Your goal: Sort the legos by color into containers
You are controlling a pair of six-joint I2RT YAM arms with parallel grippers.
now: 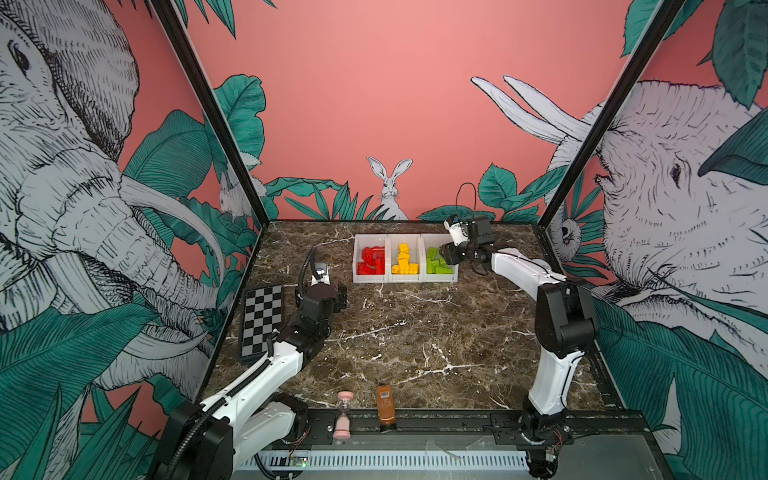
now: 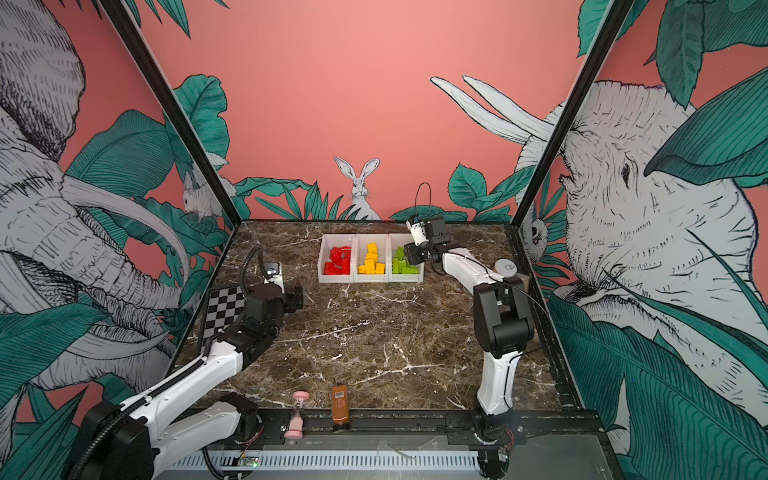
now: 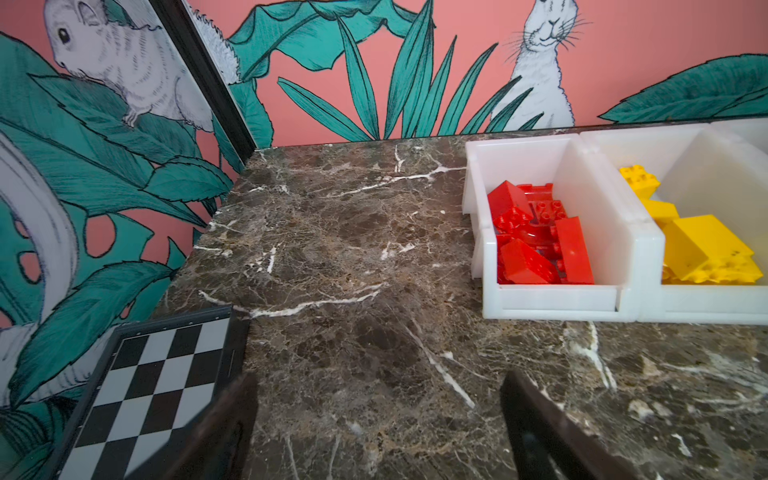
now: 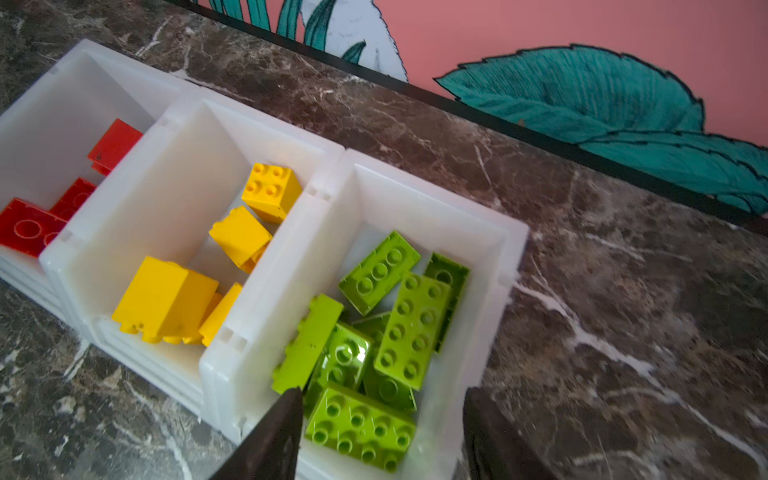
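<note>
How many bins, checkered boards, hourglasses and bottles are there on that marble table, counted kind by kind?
White bins: 3
Checkered board: 1
Pink hourglass: 1
Brown bottle: 1
Total: 6

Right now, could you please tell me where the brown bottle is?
In both top views the brown bottle sits at the near edge of the table, just right of the pink hourglass.
</note>
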